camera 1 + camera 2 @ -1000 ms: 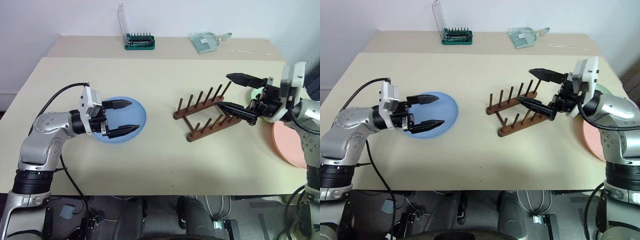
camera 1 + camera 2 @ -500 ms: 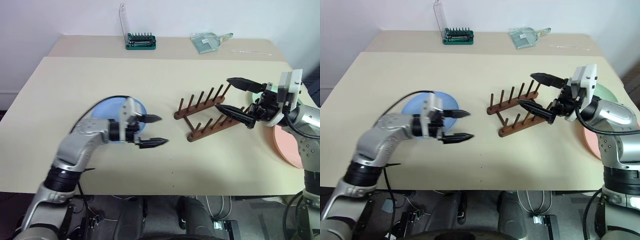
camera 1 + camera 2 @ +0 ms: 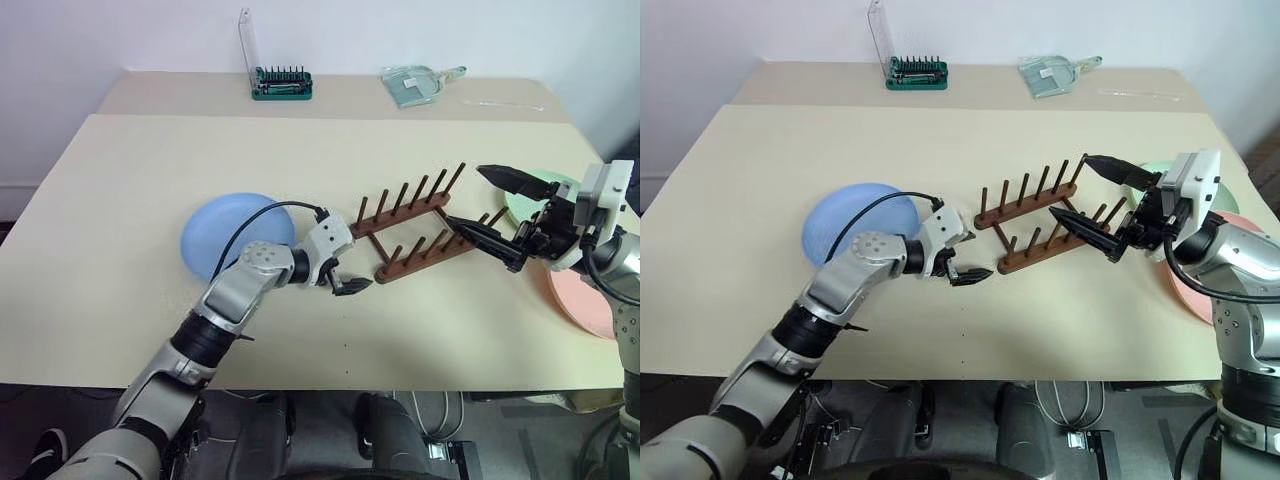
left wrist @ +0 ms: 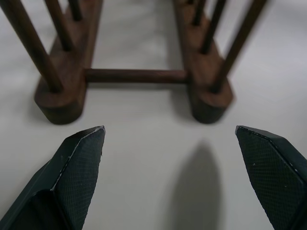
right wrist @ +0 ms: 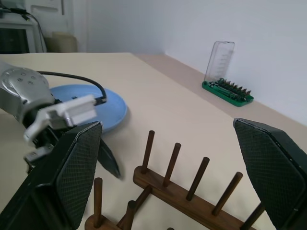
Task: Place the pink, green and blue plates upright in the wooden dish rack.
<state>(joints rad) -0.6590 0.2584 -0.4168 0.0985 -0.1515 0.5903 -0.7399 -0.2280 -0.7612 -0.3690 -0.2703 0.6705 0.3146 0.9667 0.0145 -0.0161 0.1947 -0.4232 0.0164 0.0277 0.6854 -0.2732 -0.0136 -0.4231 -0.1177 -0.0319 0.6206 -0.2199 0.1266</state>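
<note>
The blue plate [image 3: 222,240] lies flat on the table left of centre. The wooden dish rack [image 3: 420,225] stands empty in the middle. My left gripper [image 3: 345,272] is open and low over the table, just short of the rack's left end [image 4: 134,74], holding nothing. My right gripper [image 3: 467,197] hovers open and empty above the rack's right end. The green plate [image 3: 535,205] lies partly behind it. The pink plate [image 3: 580,295] lies flat near the table's right edge. In the right wrist view the blue plate [image 5: 110,108] shows beyond the rack's pegs.
A green bit holder with a raised clear lid [image 3: 280,82] and a clear flat scoop [image 3: 415,82] sit on the back table. The left arm's cable arches over the blue plate. Bare tabletop [image 3: 420,330] lies in front of the rack.
My left arm has swung right and down, from over the blue plate to the rack's left end, staying open. The right gripper has drifted slightly right and stays open.
</note>
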